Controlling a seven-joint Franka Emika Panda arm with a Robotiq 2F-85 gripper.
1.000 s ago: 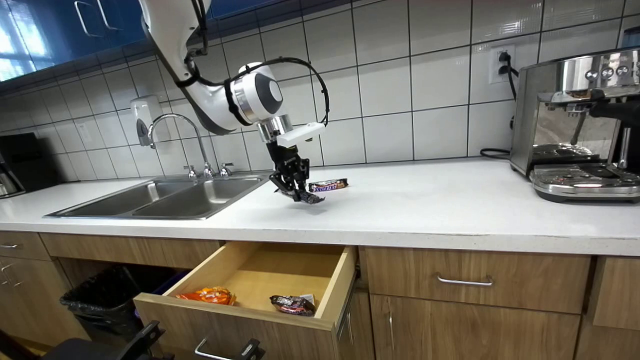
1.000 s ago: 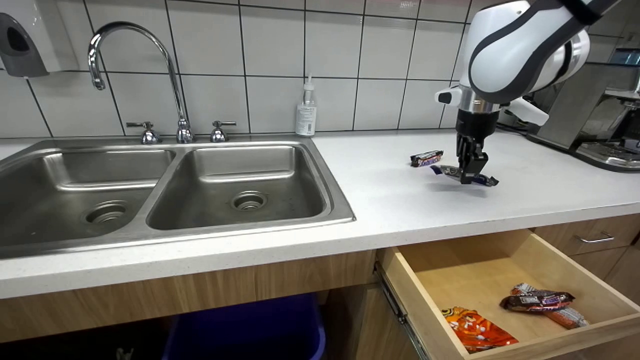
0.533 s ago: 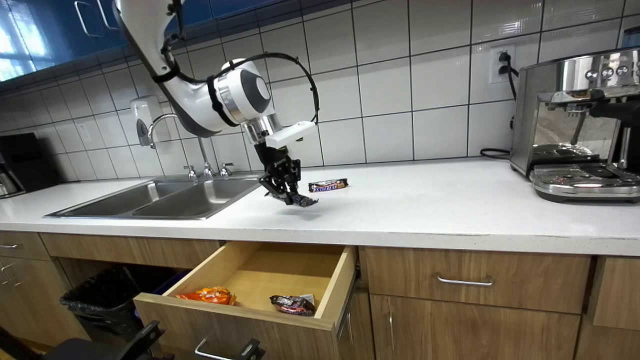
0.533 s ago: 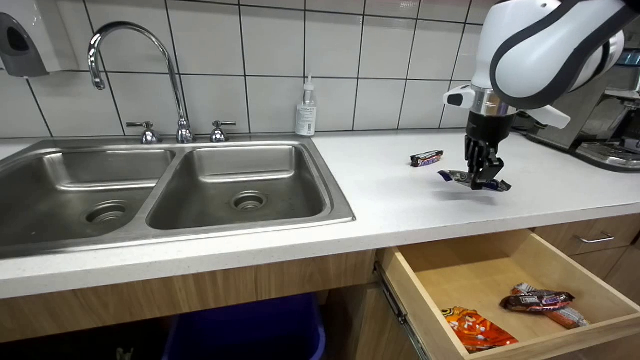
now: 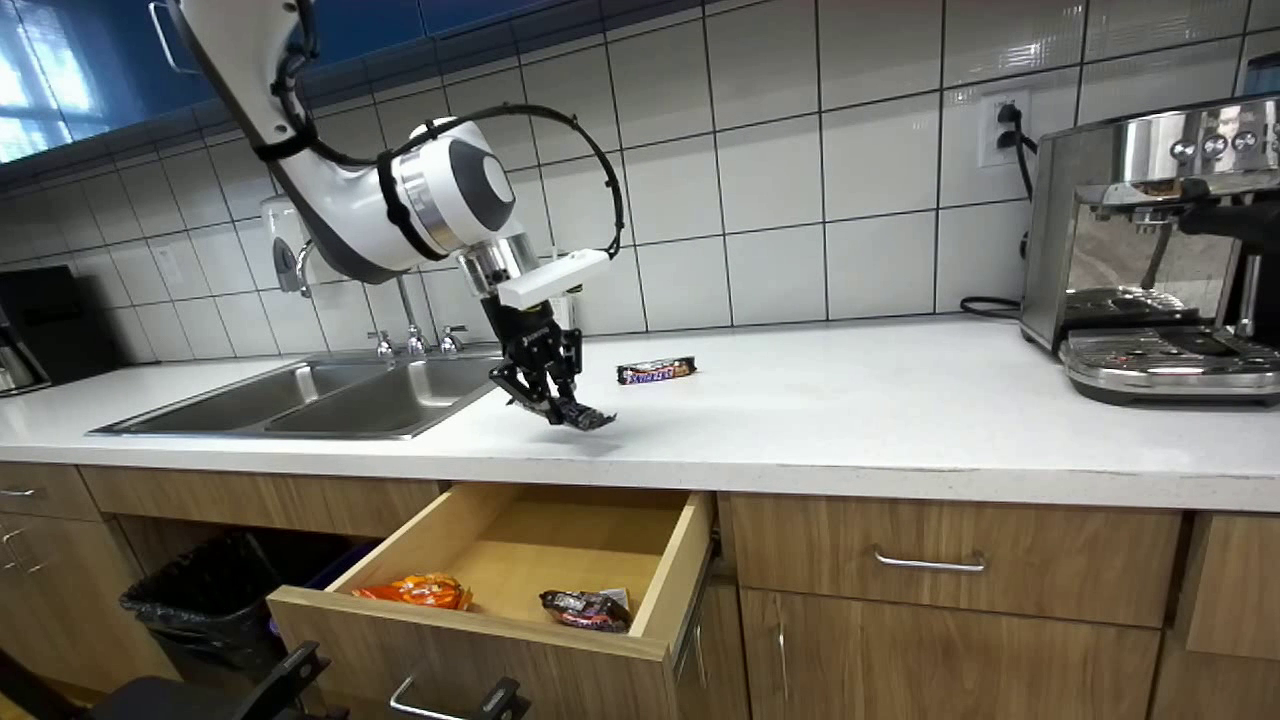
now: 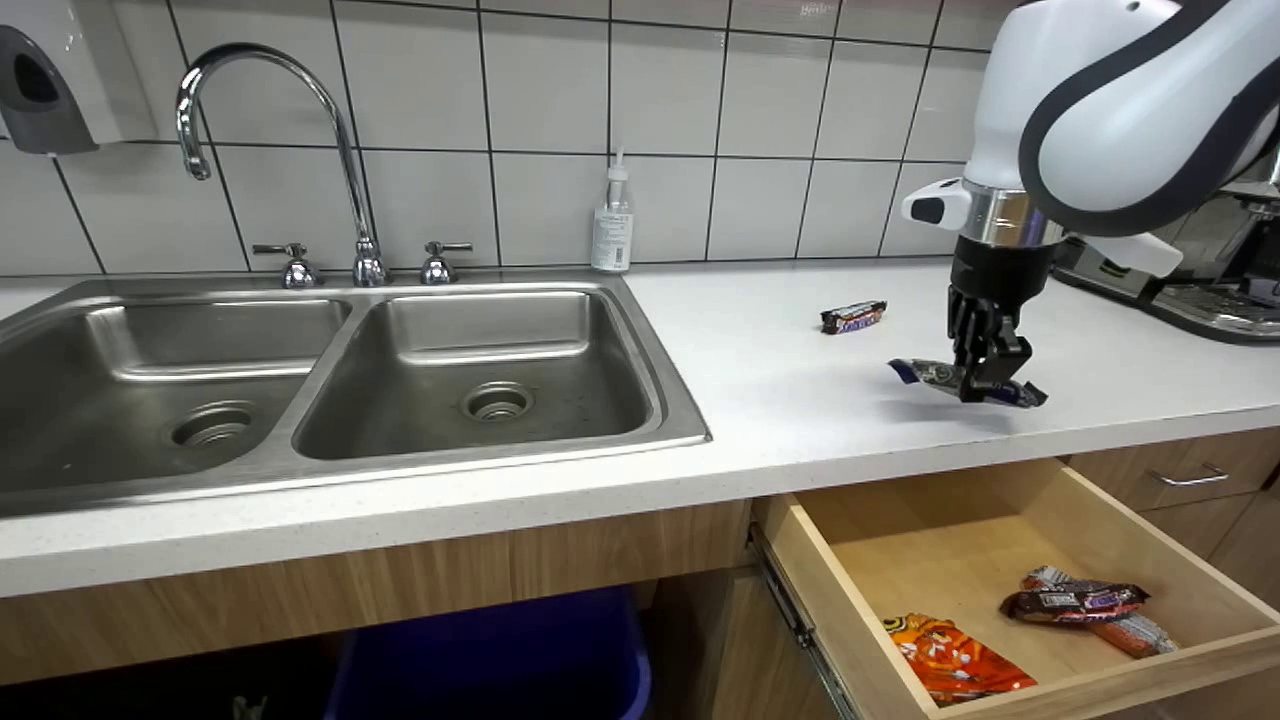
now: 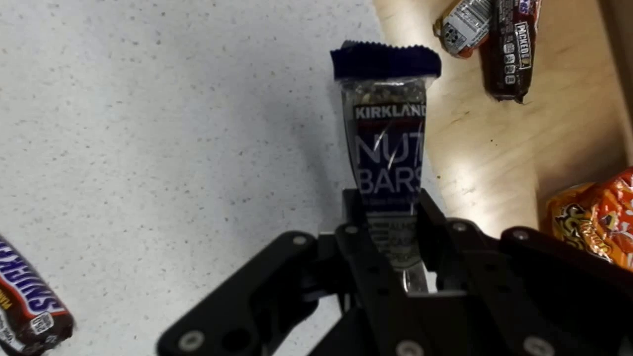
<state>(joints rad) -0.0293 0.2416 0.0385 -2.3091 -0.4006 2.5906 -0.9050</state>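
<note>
Wrist view: at lower left, a Snickers bar (image 7: 32, 301) is lying on the surface (image 7: 148, 148); in the middle, the claw (image 7: 388, 202) is clamping a lifted nut bar (image 7: 388, 148), so grasping is looking complete, releasing is remaining; at right, the drawer (image 7: 482, 183) is holding other snacks (image 7: 509, 54).

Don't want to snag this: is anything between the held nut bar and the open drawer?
Only the front edge of the countertop: the nut bar, held in the gripper, hangs above the countertop, and the open drawer lies lower, past that edge. Nothing else visible stands in the way; the Snickers bar lies farther back.
</note>
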